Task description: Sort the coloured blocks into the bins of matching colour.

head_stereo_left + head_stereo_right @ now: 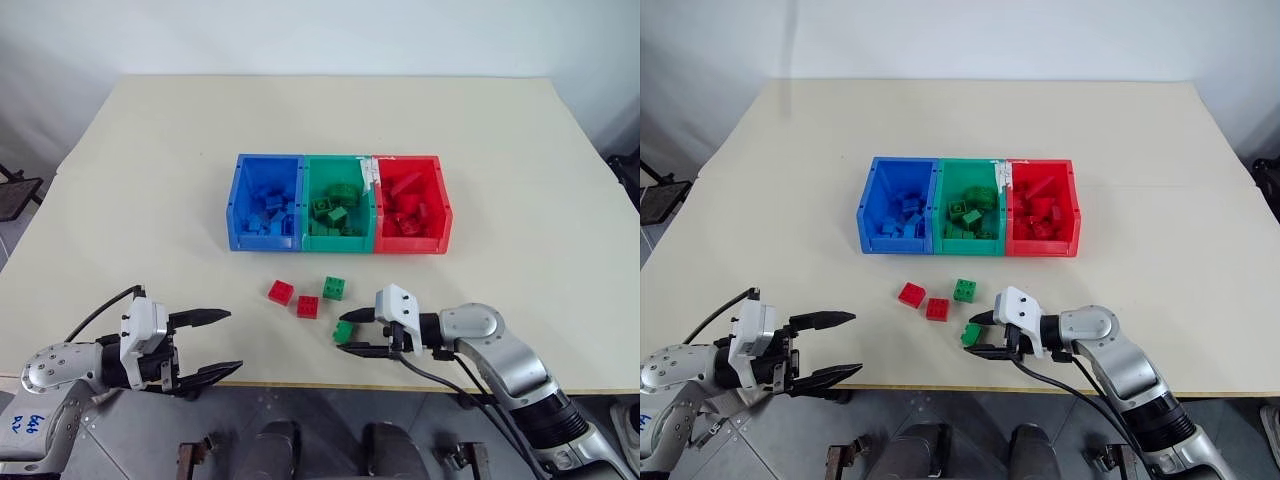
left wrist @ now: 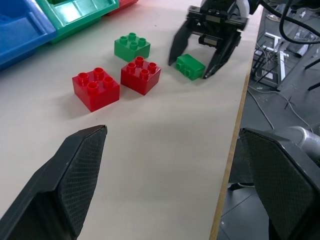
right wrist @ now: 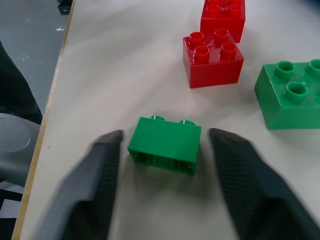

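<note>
A small green block (image 3: 165,145) lies on its side near the table's front edge. My right gripper (image 1: 348,333) straddles it, open, with a narrow gap on each side between the fingers and the block. Two red blocks (image 1: 281,292) (image 1: 307,306) and another green block (image 1: 335,288) sit just beyond it, in front of the bins. The blue bin (image 1: 237,200), green bin (image 1: 340,160) and red bin (image 1: 443,200) stand joined in a row mid-table, each holding several blocks of its own colour. My left gripper (image 1: 234,340) hangs open and empty at the front left edge.
The table's front edge (image 1: 300,385) runs right under both grippers. Black cables (image 1: 450,385) trail from the right arm below the edge. A white scrap (image 1: 368,172) sits on the rim between the green and red bins.
</note>
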Controlling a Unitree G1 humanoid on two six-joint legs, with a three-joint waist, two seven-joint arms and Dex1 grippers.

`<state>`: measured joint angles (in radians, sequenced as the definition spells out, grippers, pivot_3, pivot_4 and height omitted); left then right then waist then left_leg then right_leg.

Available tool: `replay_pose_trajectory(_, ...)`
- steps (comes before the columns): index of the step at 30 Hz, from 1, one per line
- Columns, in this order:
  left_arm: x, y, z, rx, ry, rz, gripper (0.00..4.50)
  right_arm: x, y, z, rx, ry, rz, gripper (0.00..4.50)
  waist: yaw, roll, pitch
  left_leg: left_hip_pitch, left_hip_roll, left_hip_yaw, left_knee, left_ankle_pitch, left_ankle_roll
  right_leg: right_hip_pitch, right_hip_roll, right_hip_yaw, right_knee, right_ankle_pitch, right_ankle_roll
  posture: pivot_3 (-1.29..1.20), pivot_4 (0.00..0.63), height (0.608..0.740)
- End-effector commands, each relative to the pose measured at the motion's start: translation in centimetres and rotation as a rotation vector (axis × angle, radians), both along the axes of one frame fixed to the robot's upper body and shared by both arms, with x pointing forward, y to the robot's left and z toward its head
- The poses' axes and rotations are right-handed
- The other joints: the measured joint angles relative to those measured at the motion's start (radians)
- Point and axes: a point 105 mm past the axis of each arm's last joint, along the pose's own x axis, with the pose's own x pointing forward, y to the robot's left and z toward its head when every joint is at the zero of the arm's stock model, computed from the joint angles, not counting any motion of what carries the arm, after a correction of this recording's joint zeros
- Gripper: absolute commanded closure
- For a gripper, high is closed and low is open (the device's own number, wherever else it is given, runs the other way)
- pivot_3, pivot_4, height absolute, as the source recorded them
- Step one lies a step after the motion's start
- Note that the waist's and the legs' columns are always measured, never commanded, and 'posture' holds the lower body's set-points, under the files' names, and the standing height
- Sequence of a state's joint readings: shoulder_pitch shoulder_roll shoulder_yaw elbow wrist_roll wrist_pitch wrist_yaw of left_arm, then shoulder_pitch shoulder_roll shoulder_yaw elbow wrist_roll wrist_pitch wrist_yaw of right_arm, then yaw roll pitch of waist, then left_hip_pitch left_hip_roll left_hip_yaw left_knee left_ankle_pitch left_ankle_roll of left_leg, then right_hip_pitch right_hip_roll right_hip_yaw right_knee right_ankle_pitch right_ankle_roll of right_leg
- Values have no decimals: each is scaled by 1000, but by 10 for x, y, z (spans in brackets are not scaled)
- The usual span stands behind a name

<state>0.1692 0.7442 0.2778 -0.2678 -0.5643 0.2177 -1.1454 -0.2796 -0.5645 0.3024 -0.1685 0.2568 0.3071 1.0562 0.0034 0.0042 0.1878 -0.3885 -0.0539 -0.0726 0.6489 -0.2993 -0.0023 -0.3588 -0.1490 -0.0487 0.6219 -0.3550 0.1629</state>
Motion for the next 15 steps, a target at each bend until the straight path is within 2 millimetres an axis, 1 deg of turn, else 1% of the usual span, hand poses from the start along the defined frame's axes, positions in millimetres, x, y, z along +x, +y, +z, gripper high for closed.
replay_pose_trajectory(1,2,0,11,-24,-52,11,0,-4,4,13,56,-25,30,2939,-4,0,0,0,0,0,0,0,0,0,0,0,0,0,0,0,150,740)
replay_pose_trajectory(3,5,-1,13,-41,-66,29,0,-4,5,30,118,-31,44,2938,-4,0,0,0,0,0,0,0,0,0,0,0,0,0,0,0,150,740)
replay_pose_trajectory(5,7,0,16,-59,-83,57,0,7,6,52,188,-62,-10,2938,-5,0,0,0,0,0,0,0,0,0,0,0,0,0,0,0,150,740)
replay_pose_trajectory(8,12,4,23,-111,-115,129,0,36,8,95,324,-103,-146,2938,-12,0,0,0,1,1,0,0,0,0,0,0,1,0,0,0,150,740)
replay_pose_trajectory(11,15,9,26,-144,-126,187,0,70,10,128,408,-152,-284,2938,-12,0,0,1,2,1,0,1,-1,-1,1,0,2,0,0,0,150,740)
replay_pose_trajectory(13,17,10,26,-160,-131,215,0,86,13,138,411,-184,-342,2938,-12,0,0,1,1,1,0,1,-1,-2,1,0,4,0,-1,0,150,740)
replay_pose_trajectory(15,19,11,27,-178,-141,237,0,102,16,139,380,-212,-412,2938,-8,0,0,1,1,1,-1,0,-1,-2,1,0,5,0,-1,0,150,740)
